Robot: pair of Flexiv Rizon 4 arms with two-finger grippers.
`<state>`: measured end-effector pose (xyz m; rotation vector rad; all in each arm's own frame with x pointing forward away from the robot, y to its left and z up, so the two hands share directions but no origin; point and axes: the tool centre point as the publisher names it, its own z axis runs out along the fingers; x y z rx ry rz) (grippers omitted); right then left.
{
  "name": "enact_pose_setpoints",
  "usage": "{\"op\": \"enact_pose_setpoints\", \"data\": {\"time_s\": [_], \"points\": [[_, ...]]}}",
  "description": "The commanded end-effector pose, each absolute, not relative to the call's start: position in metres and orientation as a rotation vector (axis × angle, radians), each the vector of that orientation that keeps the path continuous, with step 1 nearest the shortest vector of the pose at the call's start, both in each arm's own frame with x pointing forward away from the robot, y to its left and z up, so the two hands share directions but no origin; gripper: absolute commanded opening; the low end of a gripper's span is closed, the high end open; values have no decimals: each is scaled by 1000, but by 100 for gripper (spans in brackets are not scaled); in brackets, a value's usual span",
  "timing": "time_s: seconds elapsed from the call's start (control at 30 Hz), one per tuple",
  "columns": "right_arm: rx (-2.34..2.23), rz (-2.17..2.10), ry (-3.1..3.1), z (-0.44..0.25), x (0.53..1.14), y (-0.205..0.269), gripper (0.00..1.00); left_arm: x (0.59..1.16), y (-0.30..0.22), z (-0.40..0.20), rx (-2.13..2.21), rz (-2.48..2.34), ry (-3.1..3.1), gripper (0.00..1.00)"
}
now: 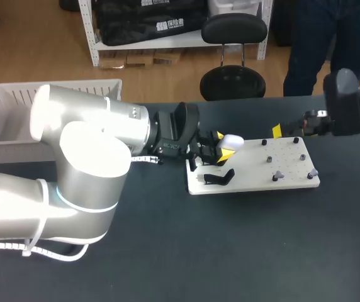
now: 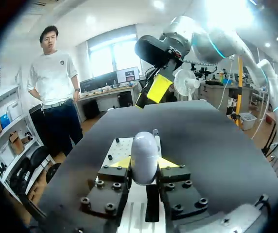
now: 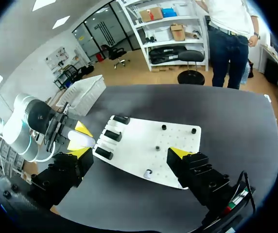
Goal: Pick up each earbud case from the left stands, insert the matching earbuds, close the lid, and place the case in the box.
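Dark table [image 1: 230, 251], white perforated baseplate [image 1: 249, 173]

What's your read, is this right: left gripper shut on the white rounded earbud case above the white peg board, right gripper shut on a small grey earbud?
One error: the right gripper is open and empty, per the right wrist view. The rest holds: the left gripper is shut on the white rounded earbud case above the white peg board.

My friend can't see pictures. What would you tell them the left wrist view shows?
The left gripper is shut on a white earbud case, over the white board. Farther ahead, the right gripper hangs open above the dark table.
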<state>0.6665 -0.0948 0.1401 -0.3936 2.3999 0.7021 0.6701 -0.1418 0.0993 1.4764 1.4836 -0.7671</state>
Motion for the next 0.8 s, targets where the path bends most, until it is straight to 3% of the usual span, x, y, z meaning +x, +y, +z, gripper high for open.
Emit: {"op": "enact_pose_setpoints", "data": {"time_s": [0.03, 0.8], "points": [[-405, 718, 2400, 139, 660, -88, 100, 680, -153, 102, 1498, -771, 1469, 0], [-458, 775, 2389, 135, 656, -65, 100, 676, -178, 122, 1517, -784, 1371, 0]]}}
